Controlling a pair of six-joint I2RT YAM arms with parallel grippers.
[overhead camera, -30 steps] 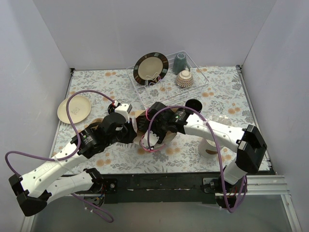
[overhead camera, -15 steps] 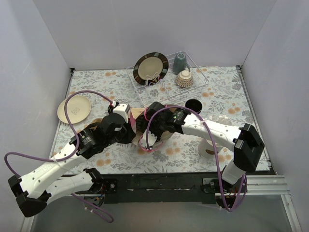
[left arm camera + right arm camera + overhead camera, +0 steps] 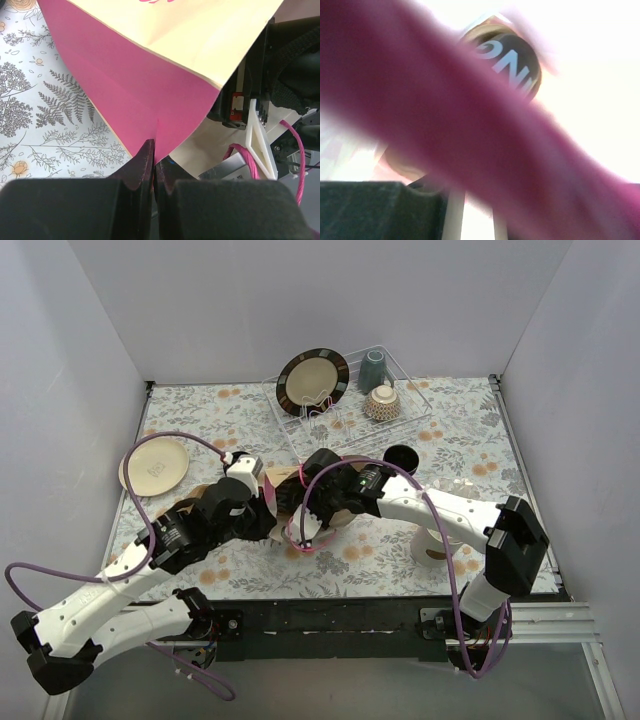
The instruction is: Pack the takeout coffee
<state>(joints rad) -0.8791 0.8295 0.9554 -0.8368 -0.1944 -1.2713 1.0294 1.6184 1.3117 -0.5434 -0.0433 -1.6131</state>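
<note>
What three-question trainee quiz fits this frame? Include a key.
1. True or false: the left claw is shut on an edge of the paper bag.
2. Where is the grey-blue mug? A: in the dish rack. B: inside the paper bag. C: in the left claw.
3. Right wrist view: what printed object shows past the pink blur?

Key
1. True.
2. A.
3. A black cup with pale lettering.
</note>
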